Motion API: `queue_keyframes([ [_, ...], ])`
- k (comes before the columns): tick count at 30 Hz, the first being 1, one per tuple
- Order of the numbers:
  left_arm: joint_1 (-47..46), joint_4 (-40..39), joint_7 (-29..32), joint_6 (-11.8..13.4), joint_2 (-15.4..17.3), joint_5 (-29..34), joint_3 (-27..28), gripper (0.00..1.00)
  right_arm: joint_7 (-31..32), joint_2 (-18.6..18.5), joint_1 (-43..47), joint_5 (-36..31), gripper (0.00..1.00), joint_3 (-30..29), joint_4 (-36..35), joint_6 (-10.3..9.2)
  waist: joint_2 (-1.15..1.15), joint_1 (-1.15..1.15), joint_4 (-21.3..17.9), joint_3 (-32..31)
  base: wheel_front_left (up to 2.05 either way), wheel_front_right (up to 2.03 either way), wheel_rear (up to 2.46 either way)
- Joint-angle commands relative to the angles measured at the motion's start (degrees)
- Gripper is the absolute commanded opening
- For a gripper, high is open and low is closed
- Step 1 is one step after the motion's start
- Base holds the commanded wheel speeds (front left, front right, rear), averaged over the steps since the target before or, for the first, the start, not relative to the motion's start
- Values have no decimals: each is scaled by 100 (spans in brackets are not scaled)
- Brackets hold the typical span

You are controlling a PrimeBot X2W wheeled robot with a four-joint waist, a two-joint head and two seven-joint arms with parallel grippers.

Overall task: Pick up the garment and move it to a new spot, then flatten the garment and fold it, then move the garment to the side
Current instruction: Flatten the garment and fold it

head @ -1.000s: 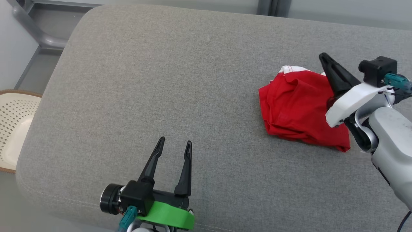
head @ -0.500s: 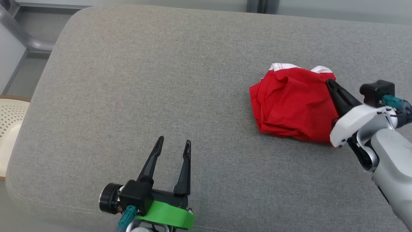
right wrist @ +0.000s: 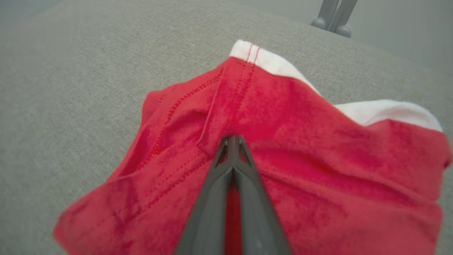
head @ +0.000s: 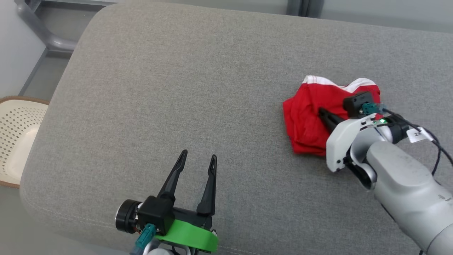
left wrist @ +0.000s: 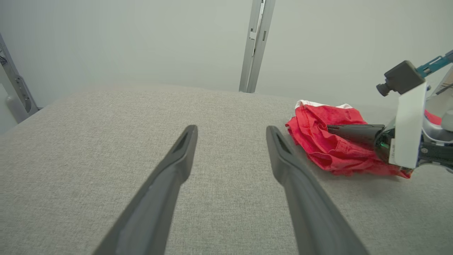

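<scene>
A crumpled red garment (head: 304,117) with a white band lies on the right part of the grey cushion (head: 177,88). My right gripper (head: 321,112) is shut, its dark fingers lying across the top of the garment and pointing left. In the right wrist view the closed tips (right wrist: 231,139) rest against a fold of the red garment (right wrist: 283,124); I see no cloth pinched between them. The left wrist view shows the right gripper (left wrist: 329,128) level over the garment (left wrist: 318,141). My left gripper (head: 198,155) stands open near the cushion's front edge, well left of the garment, and holds nothing (left wrist: 230,129).
A cream perforated basket (head: 14,134) stands on the floor off the cushion's left edge. A grey metal frame (head: 42,32) runs behind the far left corner, and an upright post (left wrist: 256,42) stands behind the cushion.
My right gripper, still shut, has swung from the garment's far right side leftward over its top. The garment bunched slightly. The head camera shifted a little. The left gripper stayed put.
</scene>
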Motion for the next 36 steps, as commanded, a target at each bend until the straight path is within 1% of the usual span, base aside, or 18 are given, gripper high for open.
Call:
queue_keyframes([
  [1,-1,-3,-14,24,15,-29,32,100,40,73,90,156,0,182,-34,2,0,0,-12,-89,0,0,0],
  [5,112,-1,-14,19,14,43,90,100,-35,140,217,536,0,763,-267,2,0,0,-123,-254,0,0,0],
  [8,217,11,-14,5,15,93,147,100,-270,205,367,852,0,1162,-596,2,0,0,-269,-434,0,0,0],
  [11,321,26,-14,-23,15,148,221,100,-607,166,496,1074,0,1455,-873,2,0,0,-428,-634,0,0,0],
  [12,379,30,-14,-21,15,172,263,100,-740,167,563,1147,5,1534,-979,2,0,0,-501,-718,0,0,0],
  [13,423,31,-14,-17,15,186,290,100,-835,161,610,1176,26,1591,-1063,2,0,0,-552,-770,0,0,0],
  [14,474,31,-14,-1,16,193,352,100,-937,146,680,1209,41,1624,-1132,2,0,0,-636,-863,0,0,0],
  [15,531,21,-14,13,16,198,406,100,-1011,115,735,1195,79,1627,-1176,2,0,0,-713,-941,0,0,0],
  [16,583,13,-14,31,16,198,454,100,-1060,107,782,1154,100,1588,-1214,2,0,0,-783,-1013,0,0,0],
  [18,696,-29,-14,60,15,199,575,100,-1108,113,942,1072,100,1318,-1289,2,0,0,-930,-1143,0,0,0],
  [20,802,-87,-14,76,15,217,703,100,-1113,146,1154,890,100,742,-1584,2,0,0,-1085,-1248,0,0,0],
  [23,904,-187,-14,87,14,234,898,100,-1109,121,1691,327,100,-221,-2036,2,0,0,-1277,-1298,0,0,0],
  [24,945,-237,-14,74,15,240,1020,100,-1111,187,2016,-69,100,-862,-2332,2,0,0,-1373,-1319,0,0,0],
  [26,983,-291,-14,55,15,255,1138,100,-1112,271,2366,-504,100,-1530,-2634,2,0,0,-1454,-1336,0,0,0],
  [28,1029,-333,-14,31,15,272,1245,100,-1112,383,2755,-865,100,-2050,-2895,2,0,0,-1527,-1362,0,0,0],
  [30,1054,-400,-14,12,15,299,1352,100,-1112,510,3049,-1189,100,-2520,-3174,2,0,0,-1597,-1394,0,0,0],
  [32,1100,-470,-14,-5,15,353,1440,100,-1111,626,3337,-1451,100,-2841,-3381,2,0,0,-1651,-1434,0,0,0],
  [36,1233,-525,-7,-62,14,415,1569,100,-1110,840,3820,-1745,100,-3183,-3721,2,0,0,-1737,-1533,0,0,0],
])
